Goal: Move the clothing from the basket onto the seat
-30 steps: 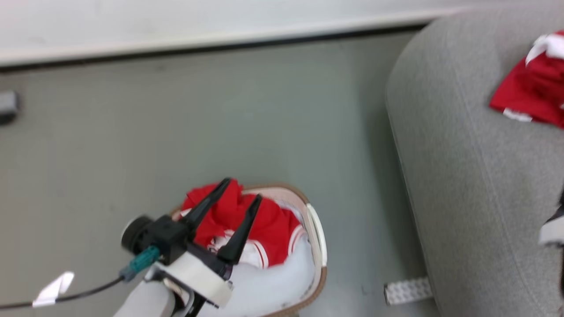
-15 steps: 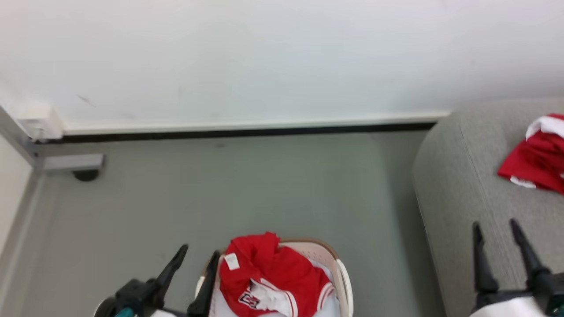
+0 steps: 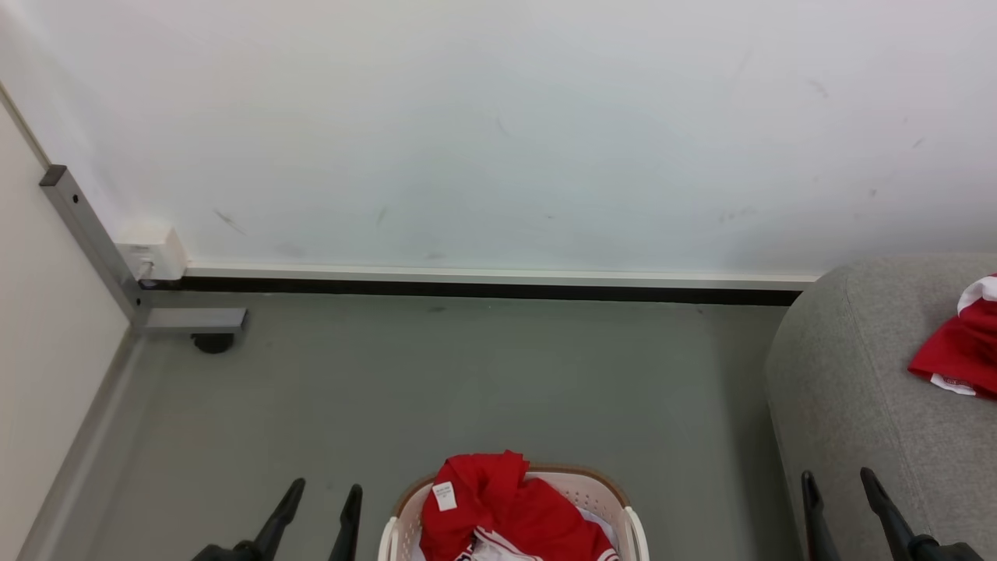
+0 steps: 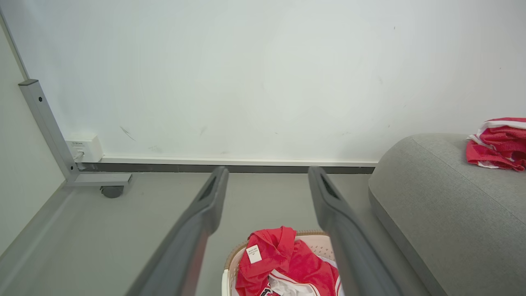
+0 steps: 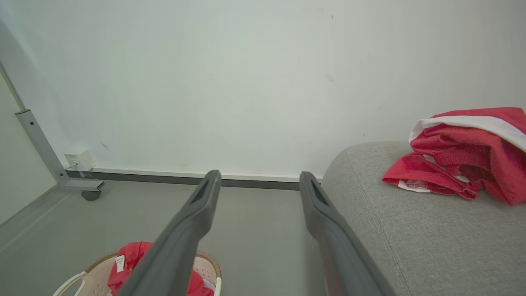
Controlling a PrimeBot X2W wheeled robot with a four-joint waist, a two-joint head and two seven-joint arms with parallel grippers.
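Red clothing [image 3: 506, 510] with a small white label fills the cream basket [image 3: 592, 487] at the bottom centre of the head view; the same clothing [image 4: 283, 263] and basket [image 4: 318, 242] lie below my left fingers in the left wrist view. More red clothing [image 3: 954, 351] with white trim lies on the grey seat [image 3: 849, 389] at the right, and that pile [image 5: 464, 164] rests on the seat [image 5: 411, 230] in the right wrist view. My left gripper [image 3: 323, 492] stands open left of the basket, holding nothing. My right gripper [image 3: 840, 479] is open over the seat's near edge, empty.
A white wall with a dark skirting strip [image 3: 483, 290] runs across the back. A grey metal frame leg on a caster [image 3: 210, 341] and a white socket box [image 3: 152, 251] stand at the far left. Grey floor [image 3: 467, 382] lies between the basket and the wall.
The head camera has tilted up, so the wall now shows and the basket sits lower. My left gripper has left the basket's clothing and stands beside it, empty. The right gripper has come into view.
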